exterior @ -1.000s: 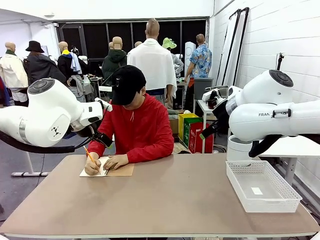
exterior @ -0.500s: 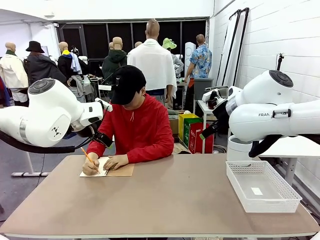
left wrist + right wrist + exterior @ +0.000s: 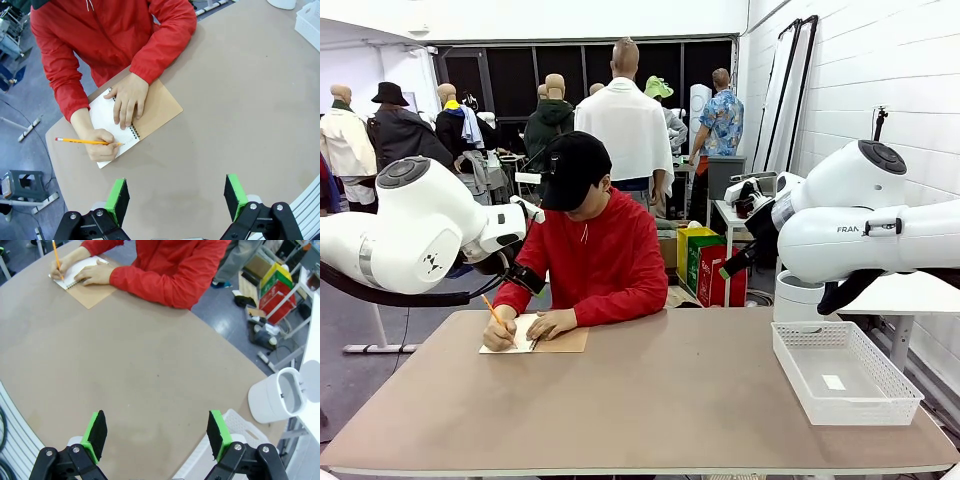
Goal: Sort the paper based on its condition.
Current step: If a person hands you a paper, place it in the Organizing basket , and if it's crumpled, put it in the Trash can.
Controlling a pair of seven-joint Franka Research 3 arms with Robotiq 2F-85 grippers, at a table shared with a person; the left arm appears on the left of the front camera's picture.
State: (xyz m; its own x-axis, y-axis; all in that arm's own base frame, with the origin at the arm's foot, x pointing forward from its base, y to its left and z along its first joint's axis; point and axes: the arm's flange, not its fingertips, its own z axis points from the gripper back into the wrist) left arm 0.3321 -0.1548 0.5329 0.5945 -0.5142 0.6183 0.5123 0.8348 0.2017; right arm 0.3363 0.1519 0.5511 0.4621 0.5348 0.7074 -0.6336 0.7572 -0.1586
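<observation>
The only lettering that can be read is the dark capitals "FRAN", the rest of the word hidden, on the white shell of the right arm (image 3: 920, 240) above the table's right edge. The left arm (image 3: 390, 240) bears a small dark emblem with no legible letters. A small white tag lies in the mesh basket (image 3: 860, 410) at the table's right edge, and any print on it is too small to read.
</observation>
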